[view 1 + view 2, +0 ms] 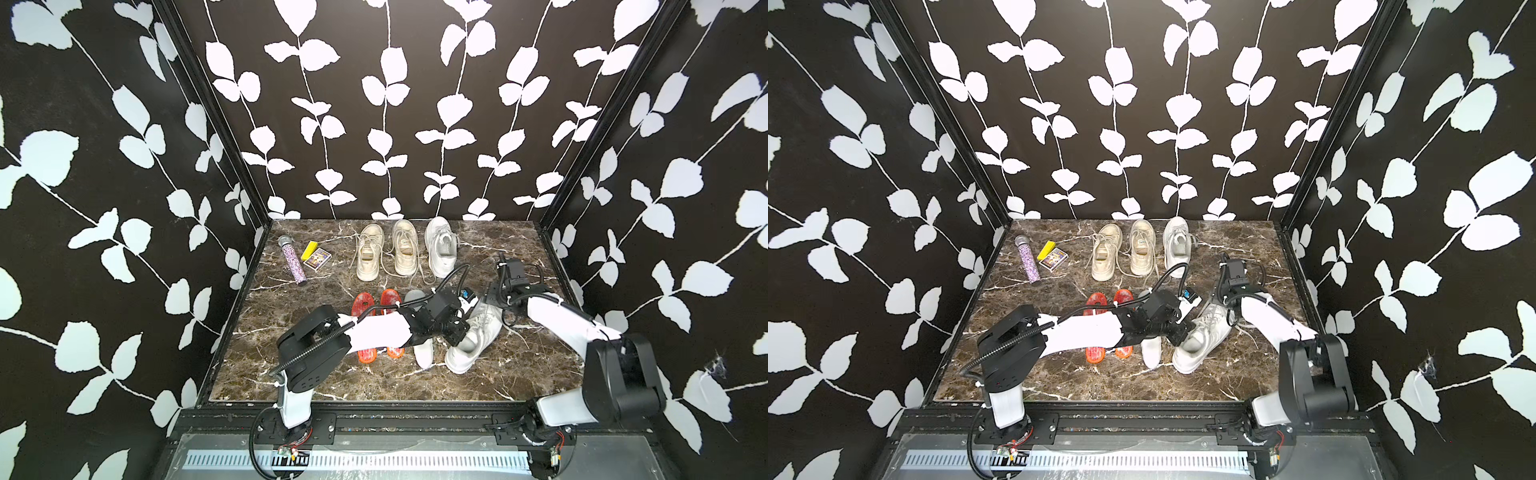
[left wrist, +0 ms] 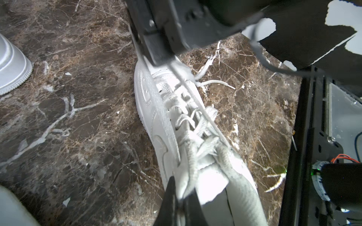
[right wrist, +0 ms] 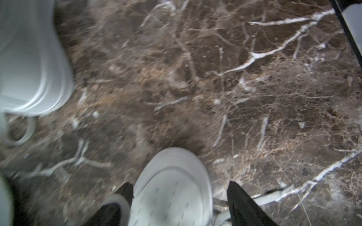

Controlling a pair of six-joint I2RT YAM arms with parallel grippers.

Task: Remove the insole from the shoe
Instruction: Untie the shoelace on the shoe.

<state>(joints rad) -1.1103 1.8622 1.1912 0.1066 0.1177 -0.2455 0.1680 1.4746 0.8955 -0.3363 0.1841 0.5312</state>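
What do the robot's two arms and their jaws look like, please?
Both the left arm and the right arm have white link covers between bulky black joint housings. A black corrugated cable loops along the left arm; thin black cables hang by the right wrist. The jaws are black and tapered.

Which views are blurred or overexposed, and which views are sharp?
Right wrist view: motion blur smears the white leather sneaker and the brown marble tabletop; left wrist view: mostly sharp, but glare washes out part of the sneaker; both top views: sharp, evenly lit.
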